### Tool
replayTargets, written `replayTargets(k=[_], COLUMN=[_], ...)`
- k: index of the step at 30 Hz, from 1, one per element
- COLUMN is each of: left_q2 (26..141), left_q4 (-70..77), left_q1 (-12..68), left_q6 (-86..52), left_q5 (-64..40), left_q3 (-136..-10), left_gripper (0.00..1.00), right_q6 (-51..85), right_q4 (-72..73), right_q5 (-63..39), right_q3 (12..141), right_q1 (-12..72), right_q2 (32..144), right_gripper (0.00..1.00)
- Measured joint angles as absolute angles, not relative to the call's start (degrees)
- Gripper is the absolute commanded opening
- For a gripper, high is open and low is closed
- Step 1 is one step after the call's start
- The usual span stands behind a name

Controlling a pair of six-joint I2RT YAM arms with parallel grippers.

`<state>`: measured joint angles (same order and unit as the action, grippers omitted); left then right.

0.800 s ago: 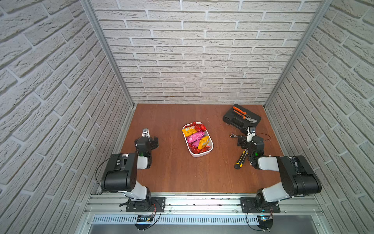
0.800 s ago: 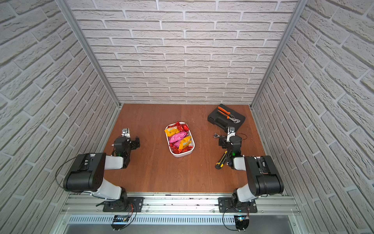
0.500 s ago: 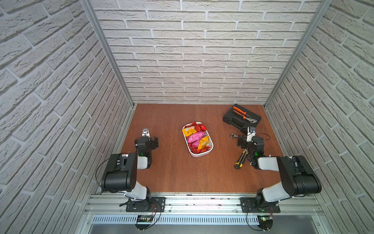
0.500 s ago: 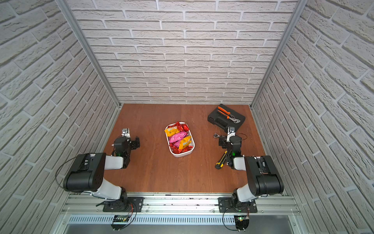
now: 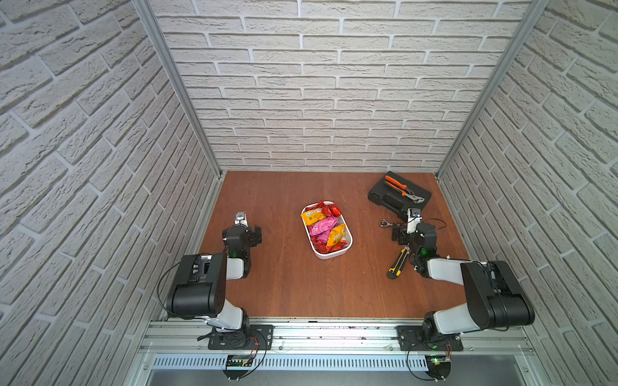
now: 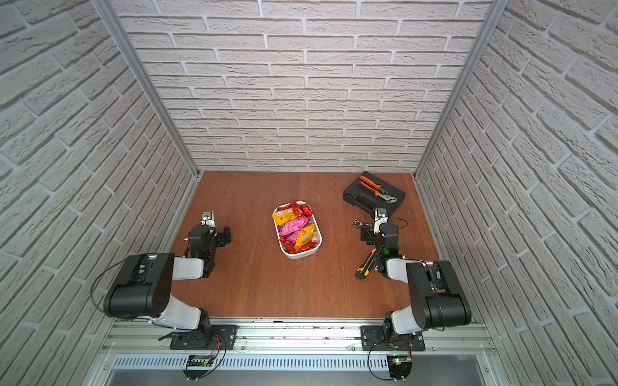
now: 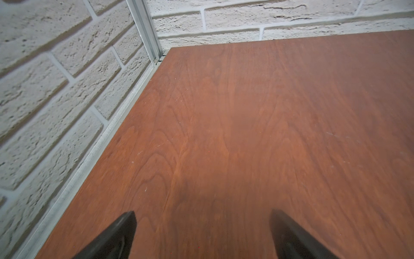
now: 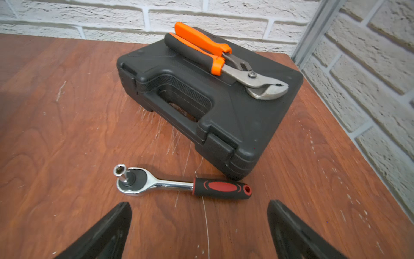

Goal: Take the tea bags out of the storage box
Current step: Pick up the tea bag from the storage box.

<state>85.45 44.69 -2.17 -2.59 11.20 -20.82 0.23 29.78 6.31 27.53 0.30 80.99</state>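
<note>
White plastic storage box (image 5: 334, 255) sits near the centre of the frame in both top views, on a brown wooden table (image 5: 294, 287). It is heaped with tea bags (image 5: 322, 226): mostly red foil sachets, with 2 yellow-orange and some pink on top, all inside the box. The left gripper (image 7: 202, 216) hangs over bare wood at the left of the frame, well apart from the box, jaws spread wide and empty. The right gripper (image 8: 199, 207), at the right, is equally spread and empty, near a ratchet wrench (image 8: 170, 185). Beyond the wrench, at the upper right, a black tool case (image 5: 388, 201) carries orange-handled pliers (image 5: 398, 187). A yellow-black utility knife (image 5: 397, 264) lies beside the right arm.
</note>
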Motion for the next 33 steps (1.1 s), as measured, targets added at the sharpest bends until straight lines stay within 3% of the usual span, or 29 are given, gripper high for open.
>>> replayTargets(k=[6, 10, 15, 19, 23, 25, 33], left_q2=[70.96, 63.37, 59.48, 60.38, 64.14, 66.65, 77.62], left_q4=[32.38, 25.36, 14.28, 7.14, 2.17, 0.58, -1.54], left_q1=[-1.3, -0.69, -0.56, 0.21, 4.91, 8.08, 16.71], left_q6=[-3.11, -7.55, -18.39, -26.96, -34.39, -37.17, -47.11], left_q5=[10.68, 9.63, 6.24, 1.48, -2.59, -3.79, -6.74], left_q3=[-25.5, -28.38, -31.55, -33.47, -35.88, -37.43, -42.68], left_gripper=[0.99, 0.99, 0.99, 0.99, 0.98, 0.97, 0.88], right_q6=[3.7, 7.22, 16.58, 21.87, 24.14, 24.49, 20.51], right_q4=[7.55, 2.63, -2.04, -7.22, -10.96, -12.16, -16.84], right_q5=[1.13, -4.01, -0.93, 0.16, -6.04, -9.08, -12.88], right_q3=[46.59, 46.89, 45.36, 46.7, 48.88, 49.41, 50.7], right_q1=[0.64, 0.64, 0.67, 0.45, 0.73, 2.07, 16.99], right_q2=[73.3, 68.12, 63.31, 62.74, 65.1, 66.74, 72.79], right_gripper=[0.99, 0.99, 0.99, 0.92, 0.82, 0.81, 0.73])
